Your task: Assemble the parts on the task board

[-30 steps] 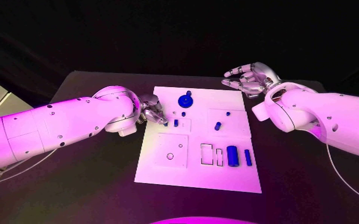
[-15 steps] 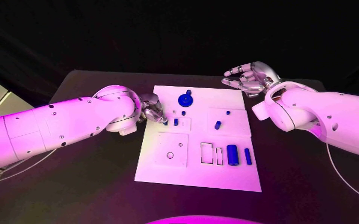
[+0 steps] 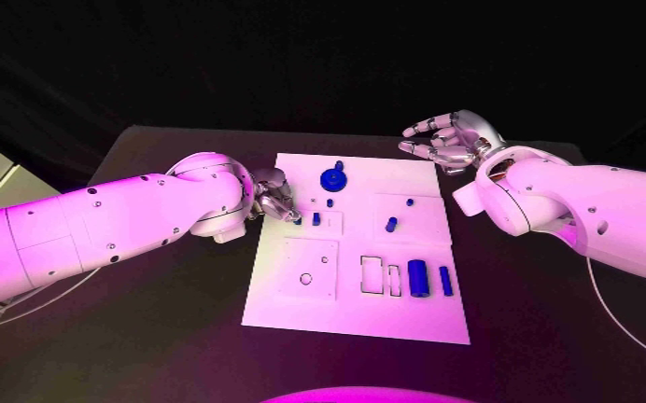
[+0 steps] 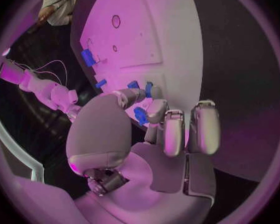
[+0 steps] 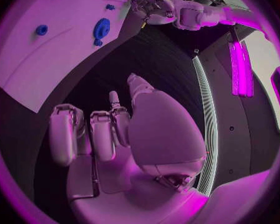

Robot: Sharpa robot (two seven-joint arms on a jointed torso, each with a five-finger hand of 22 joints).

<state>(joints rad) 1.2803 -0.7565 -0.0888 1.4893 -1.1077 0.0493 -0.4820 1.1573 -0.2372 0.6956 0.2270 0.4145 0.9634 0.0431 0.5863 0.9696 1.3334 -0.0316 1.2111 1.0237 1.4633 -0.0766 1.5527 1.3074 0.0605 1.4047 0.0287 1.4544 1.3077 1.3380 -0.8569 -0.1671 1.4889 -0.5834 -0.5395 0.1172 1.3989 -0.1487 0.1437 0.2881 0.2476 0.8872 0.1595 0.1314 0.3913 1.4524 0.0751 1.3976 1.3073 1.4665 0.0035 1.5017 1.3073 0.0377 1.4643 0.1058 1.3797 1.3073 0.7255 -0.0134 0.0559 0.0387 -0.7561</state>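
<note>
Left hand [image 3: 274, 200]: positioned at the left edge of the task board [image 3: 353, 305], fingers curled in over the board's margin. The left wrist view shows a small blue part [image 4: 140, 116] pinched at the fingertips [image 4: 157, 107]; a second blue piece [image 4: 148, 88] sits just beyond them, and whether it is touched cannot be told.

Right hand [image 3: 450, 143]: raised above the tabletop [image 3: 161, 328] off the board's far right corner, fingers spread and lightly bent, nothing in it. It is well apart from every part.

Task board: white plate lying in the middle of the tabletop, long side running away from the robot.

Parts on the board:
- A round blue disc [image 3: 332, 180] with a small tab near the far edge, left of centre.
- Two short blue pegs [image 3: 316, 219] just beside the left hand's fingers, near the left edge.
- A small blue peg [image 3: 392, 227] toward the right side at mid-board, with a tiny blue dot [image 3: 409, 203] beyond it.
- A blue cylinder [image 3: 419, 278] and a slimmer blue bar [image 3: 445, 281] side by side near the right edge, nearer half, next to two outlined rectangular recesses [image 3: 372, 275].
</note>
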